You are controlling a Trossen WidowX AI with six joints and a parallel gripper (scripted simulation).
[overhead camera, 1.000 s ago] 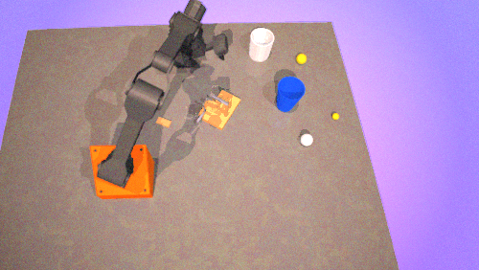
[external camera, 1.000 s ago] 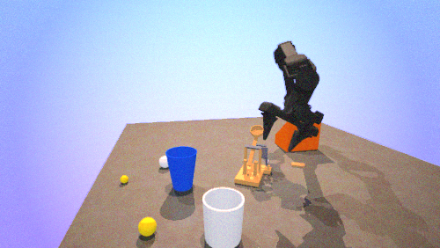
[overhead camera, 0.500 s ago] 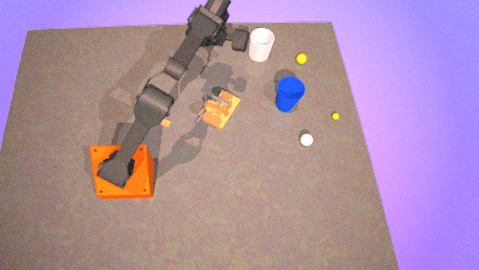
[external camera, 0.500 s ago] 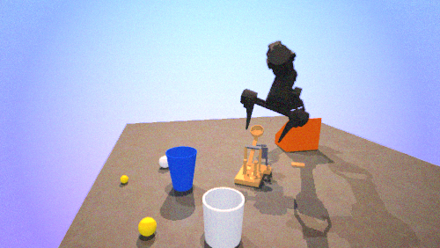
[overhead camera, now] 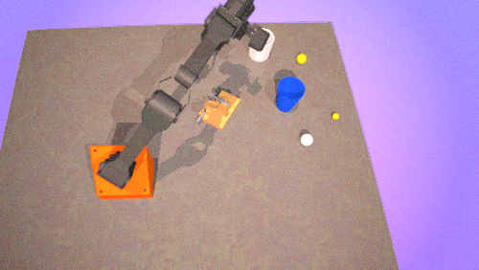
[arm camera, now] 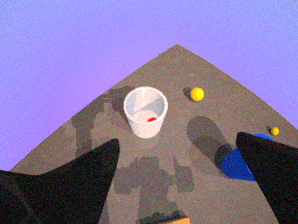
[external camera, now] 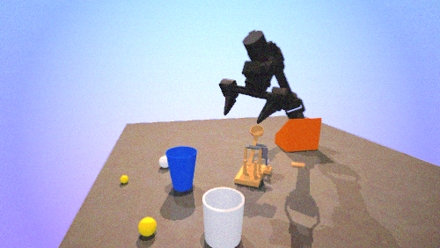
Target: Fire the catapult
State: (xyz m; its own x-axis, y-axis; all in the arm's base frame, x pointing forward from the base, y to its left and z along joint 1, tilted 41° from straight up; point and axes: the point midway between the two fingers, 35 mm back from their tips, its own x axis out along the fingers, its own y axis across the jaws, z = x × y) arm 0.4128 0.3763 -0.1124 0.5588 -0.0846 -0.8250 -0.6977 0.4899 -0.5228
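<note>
Inside the white mug [overhead camera: 260,55] [external camera: 223,224] [arm camera: 145,128] shows red, probably the ball [arm camera: 152,120]; firing seems done. The gripper [overhead camera: 235,34] [external camera: 242,118] [arm camera: 178,141] is wide, empty.

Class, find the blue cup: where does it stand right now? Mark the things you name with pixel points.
In the top view the blue cup [overhead camera: 286,98] [external camera: 181,169] [arm camera: 239,165] stands right of the catapult [overhead camera: 230,112] [external camera: 249,178], between the larger yellow ball [overhead camera: 301,58] [external camera: 147,227] [arm camera: 197,94] and the white ball [overhead camera: 307,140] [external camera: 164,162].

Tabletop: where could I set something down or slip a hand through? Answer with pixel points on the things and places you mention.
The widest bare patch is the top view's lower part, below the orange base [overhead camera: 102,186] [external camera: 299,134] and white ball [overhead camera: 307,140] [external camera: 163,162]. A narrower gap separates catapult [overhead camera: 231,111] [external camera: 249,179] [arm camera: 177,221] from blue cup [overhead camera: 290,93] [external camera: 181,169] [arm camera: 237,166]. Upper right is crowded: white mug [overhead camera: 260,55] [external camera: 223,220] [arm camera: 145,125], blue cup, larger yellow ball [overhead camera: 301,58] [external camera: 147,227] [arm camera: 197,94].
</note>
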